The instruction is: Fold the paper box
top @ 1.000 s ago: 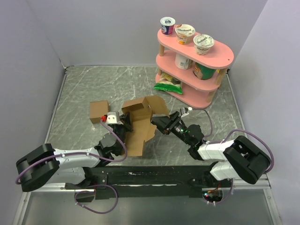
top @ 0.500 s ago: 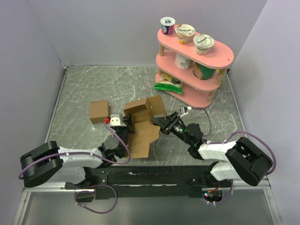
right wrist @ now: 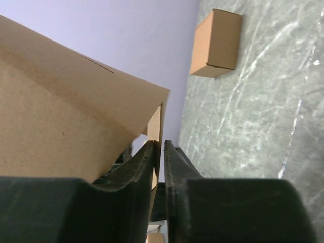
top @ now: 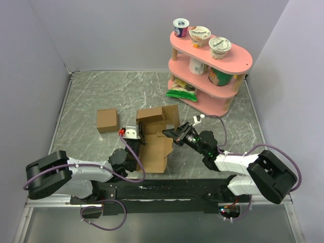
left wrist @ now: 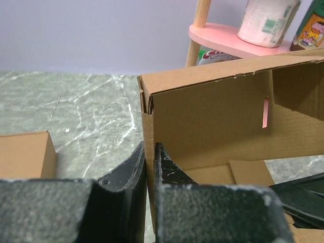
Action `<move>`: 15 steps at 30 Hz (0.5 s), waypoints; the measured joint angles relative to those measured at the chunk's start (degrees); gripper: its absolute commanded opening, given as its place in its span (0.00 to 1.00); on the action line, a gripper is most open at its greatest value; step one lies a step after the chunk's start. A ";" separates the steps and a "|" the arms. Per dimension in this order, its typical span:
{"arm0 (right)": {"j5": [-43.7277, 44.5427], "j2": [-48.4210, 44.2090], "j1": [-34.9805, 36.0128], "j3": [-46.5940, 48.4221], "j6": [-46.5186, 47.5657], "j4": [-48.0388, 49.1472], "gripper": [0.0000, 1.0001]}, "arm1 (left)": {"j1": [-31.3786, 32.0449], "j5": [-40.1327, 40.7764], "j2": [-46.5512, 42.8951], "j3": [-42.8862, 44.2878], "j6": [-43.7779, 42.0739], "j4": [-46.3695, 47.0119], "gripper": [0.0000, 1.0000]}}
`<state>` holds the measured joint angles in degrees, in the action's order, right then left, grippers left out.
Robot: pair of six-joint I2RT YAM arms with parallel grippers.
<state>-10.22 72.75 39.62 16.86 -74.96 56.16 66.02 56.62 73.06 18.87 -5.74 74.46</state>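
The paper box (top: 156, 144) is brown cardboard, half folded, in the middle of the table, with its back walls (top: 152, 115) standing up and a panel lying flat toward the arms. My left gripper (top: 134, 136) is shut on the box's left wall; in the left wrist view that wall's edge (left wrist: 150, 167) is pinched between the two black fingers. My right gripper (top: 169, 133) is at the box's right side. In the right wrist view its jaws are nearly together around a flap's edge (right wrist: 158, 136), with a thin sliver of gap beside it.
A small neat cardboard cube (top: 107, 120) sits left of the box, also in the right wrist view as the cube (right wrist: 216, 43). A pink three-tier shelf (top: 238, 63) with yogurt cups stands back right, a green bag (top: 181, 92) at its foot.
The right gripper's jaws have come together on the box's right flap. The raised flaps have dropped lower and the box has shifted slightly right and toward the arms. The left grip is unchanged.
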 measured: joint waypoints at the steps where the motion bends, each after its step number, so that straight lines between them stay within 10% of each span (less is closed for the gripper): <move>1: -0.04 0.00 0.02 0.00 0.11 -0.39 0.13 | 0.11 -0.33 0.00 0.00 -0.98 0.26 0.03; 15: 0.83 -4.02 0.15 0.50 4.07 -8.59 0.00 | 0.20 -3.91 -0.09 0.00 -4.17 -1.84 0.04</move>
<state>-9.39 68.73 39.77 17.37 -70.89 47.57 66.22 52.71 72.97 18.87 -9.91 72.62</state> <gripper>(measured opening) 0.083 0.115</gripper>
